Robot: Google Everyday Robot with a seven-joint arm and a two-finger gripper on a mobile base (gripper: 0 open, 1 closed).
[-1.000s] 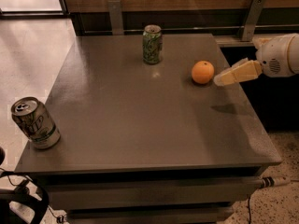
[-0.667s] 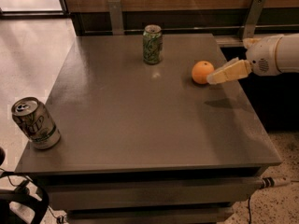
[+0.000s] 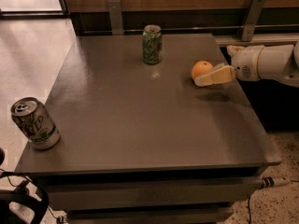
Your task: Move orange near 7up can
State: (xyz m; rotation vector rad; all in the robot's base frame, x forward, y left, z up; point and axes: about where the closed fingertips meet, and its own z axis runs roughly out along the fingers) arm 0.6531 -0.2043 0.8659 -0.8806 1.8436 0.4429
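The gripper (image 3: 216,75) reaches in over the right edge of the surface (image 3: 140,125). The orange (image 3: 201,68) sits at its tip, just behind it. A second can (image 3: 152,44) stands farther left and behind. The 7up can (image 3: 35,123) stands well apart, far left, at the front corner.

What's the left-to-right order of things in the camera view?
7up can → green can → orange → gripper, which comes in from the table's right edge and sits against the near right side of the orange.
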